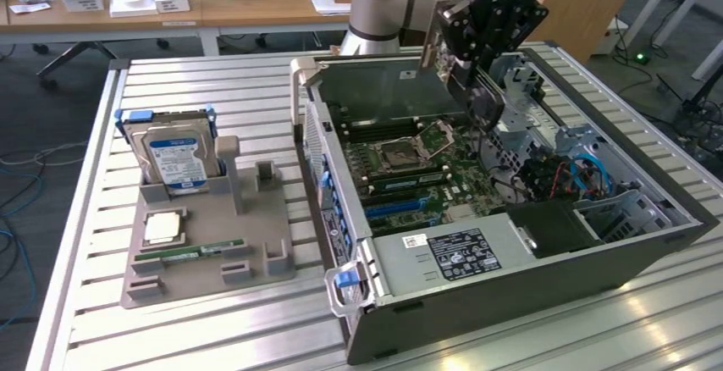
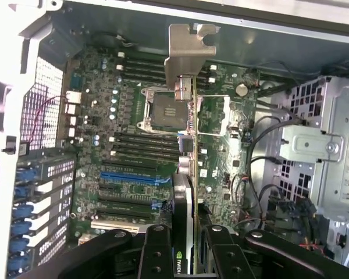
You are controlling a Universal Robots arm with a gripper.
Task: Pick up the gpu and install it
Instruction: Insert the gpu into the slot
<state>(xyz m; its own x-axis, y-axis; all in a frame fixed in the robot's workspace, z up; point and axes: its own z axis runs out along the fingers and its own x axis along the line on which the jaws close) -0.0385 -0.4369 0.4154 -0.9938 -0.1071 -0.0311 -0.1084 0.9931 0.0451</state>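
Wrist view: pincer point(image 2: 186, 250) grips gpu point(image 2: 186, 142) edge-on; motherboard point(image 2: 128, 116) lies open beneath.

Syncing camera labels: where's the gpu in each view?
Exterior view: gpu held in the end effector, above the open computer case.
Wrist view: gpu edge-on over the motherboard, bracket farthest from camera.
Shared landmark: CPU socket.
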